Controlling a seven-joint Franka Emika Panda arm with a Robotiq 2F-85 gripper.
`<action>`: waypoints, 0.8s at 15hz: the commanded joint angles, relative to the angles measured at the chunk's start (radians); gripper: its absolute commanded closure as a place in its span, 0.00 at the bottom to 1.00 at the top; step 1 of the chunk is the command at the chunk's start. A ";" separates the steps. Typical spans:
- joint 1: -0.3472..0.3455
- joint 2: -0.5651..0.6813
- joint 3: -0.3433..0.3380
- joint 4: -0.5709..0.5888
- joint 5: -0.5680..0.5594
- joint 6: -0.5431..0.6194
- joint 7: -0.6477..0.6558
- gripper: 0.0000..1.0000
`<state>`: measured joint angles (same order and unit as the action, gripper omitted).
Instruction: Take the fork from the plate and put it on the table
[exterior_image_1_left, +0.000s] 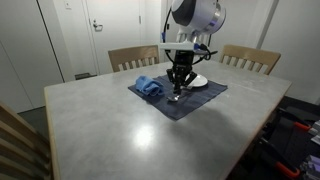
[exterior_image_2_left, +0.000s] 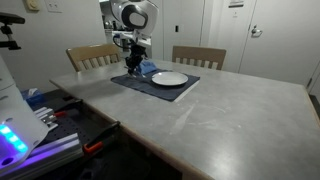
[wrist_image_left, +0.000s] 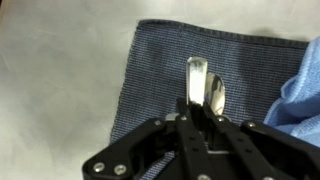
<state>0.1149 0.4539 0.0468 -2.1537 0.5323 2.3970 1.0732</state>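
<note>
My gripper (wrist_image_left: 197, 108) is shut on a silver fork (wrist_image_left: 197, 76), whose end sticks out past the fingertips. It hangs just above the dark blue placemat (wrist_image_left: 150, 70). In both exterior views the gripper (exterior_image_1_left: 177, 92) (exterior_image_2_left: 133, 68) points down at a slant over the placemat (exterior_image_1_left: 190, 103) (exterior_image_2_left: 150, 85), beside the white plate (exterior_image_1_left: 198, 80) (exterior_image_2_left: 170, 78). The plate looks empty. The fork is small but can be made out in the first exterior view.
A crumpled light blue cloth (exterior_image_1_left: 150, 87) (wrist_image_left: 303, 92) lies on the placemat close to the gripper. The grey table (exterior_image_1_left: 120, 130) (exterior_image_2_left: 230, 110) stretches around the mat. Wooden chairs (exterior_image_1_left: 133, 57) (exterior_image_2_left: 198, 56) stand at the far side.
</note>
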 joint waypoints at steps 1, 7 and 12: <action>0.034 -0.009 -0.021 -0.020 -0.047 0.017 0.125 0.96; 0.028 -0.009 -0.010 -0.039 -0.085 0.005 0.221 0.96; 0.061 -0.001 -0.006 -0.084 -0.115 0.118 0.223 0.96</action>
<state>0.1501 0.4538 0.0409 -2.2013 0.4442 2.4298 1.2783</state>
